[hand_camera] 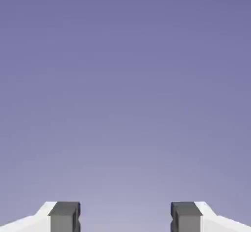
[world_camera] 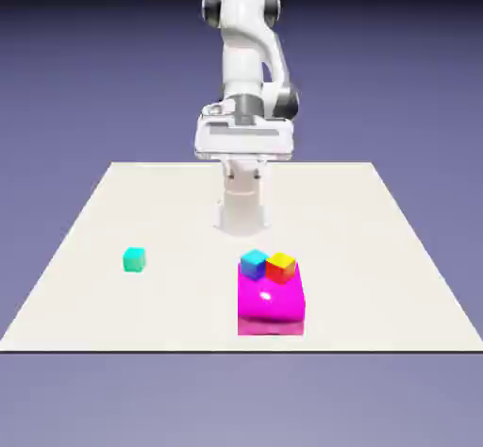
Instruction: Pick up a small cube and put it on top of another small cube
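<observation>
Overhead, I see my gripper [hand_camera: 125, 219] hanging high near the robot base, jaws spread wide with nothing between the grey fingertips [hand_camera: 64, 216], only blue-violet backdrop showing past them in the hand view. Well away from the jaws, the small teal-green cube [world_camera: 134, 259] sits alone on the table [world_camera: 377, 247] toward the exterior view's left, untouched. Also well clear of the jaws, nearer the table's front edge, the magenta block [world_camera: 272, 308] carries a blue-cyan cube [world_camera: 253, 264] and a red-yellow cube [world_camera: 281, 267], which touch side by side.
</observation>
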